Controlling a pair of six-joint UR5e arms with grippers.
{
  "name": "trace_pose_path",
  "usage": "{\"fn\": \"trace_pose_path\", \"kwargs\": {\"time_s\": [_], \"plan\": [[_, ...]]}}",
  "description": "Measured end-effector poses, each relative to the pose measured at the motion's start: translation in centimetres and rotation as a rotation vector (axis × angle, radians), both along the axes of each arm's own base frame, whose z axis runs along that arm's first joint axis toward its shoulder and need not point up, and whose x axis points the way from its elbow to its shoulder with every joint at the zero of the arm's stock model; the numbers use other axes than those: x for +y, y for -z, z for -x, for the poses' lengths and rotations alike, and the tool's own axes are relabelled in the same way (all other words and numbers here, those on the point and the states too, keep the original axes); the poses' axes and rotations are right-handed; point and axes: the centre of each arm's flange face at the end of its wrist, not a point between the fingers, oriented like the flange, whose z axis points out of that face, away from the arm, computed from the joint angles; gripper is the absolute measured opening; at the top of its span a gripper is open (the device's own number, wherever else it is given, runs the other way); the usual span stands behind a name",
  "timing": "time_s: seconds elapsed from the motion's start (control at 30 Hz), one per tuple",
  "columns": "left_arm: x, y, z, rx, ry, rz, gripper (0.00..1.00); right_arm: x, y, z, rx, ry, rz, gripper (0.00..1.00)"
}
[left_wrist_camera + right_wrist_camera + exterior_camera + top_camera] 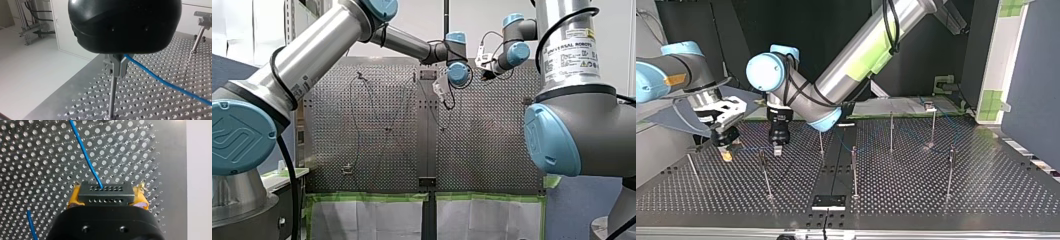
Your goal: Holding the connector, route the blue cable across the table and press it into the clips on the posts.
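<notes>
Steel posts (854, 172) around blue cable (162, 81)

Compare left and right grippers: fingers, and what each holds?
Fingers: bare metal on the left gripper; yellow pads on the right gripper. Load: left pinches the blue cable itself; right clamps the black connector that the cable leaves. Place: left sits directly above a post; right faces the table. Shared: black bodies, both shut.
</notes>
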Motion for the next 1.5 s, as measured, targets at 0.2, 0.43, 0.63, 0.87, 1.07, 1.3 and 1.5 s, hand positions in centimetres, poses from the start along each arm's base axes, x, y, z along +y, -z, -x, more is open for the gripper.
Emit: {"fn": "trace_pose_path", "kwargs": {"time_s": [0.2, 0.43, 0.63, 0.87, 1.07, 1.3, 1.5], "plan": [[1.1, -0.1, -2.0, -0.018, 0.006, 0.007, 0.0, -0.9, -1.0, 0.0, -0.009, -0.008, 0.018, 0.0], [1.8, 0.0, -3.5, -0.035, 0.018, 0.013, 0.0, -2.3, -2.0, 0.1, -0.025, -0.013, 0.034, 0.0], [1.3, 1.3, -4.9, -0.029, 0.04, 0.002, 0.0, -3.5, -1.1, 0.3, -0.024, -0.012, 0.024, 0.0], [1.1, 2.6, -6.4, -0.026, 0.035, -0.001, 0.0, -4.8, -1.4, 0.6, -0.028, -0.017, 0.037, 0.0], [1.6, 2.7, -6.9, -0.024, 0.025, -0.003, 0.0, -5.7, -1.9, 0.7, -0.03, -0.017, 0.05, 0.0], [1.7, 2.8, -6.9, -0.017, 0.023, -0.008, 0.0, -5.9, -2.0, 0.7, -0.031, -0.017, 0.054, 0.0], [1.4, 3.0, -6.6, -0.007, 0.049, -0.015, 0.47, -5.9, -2.0, 0.7, -0.031, -0.017, 0.053, 0.0]]}}
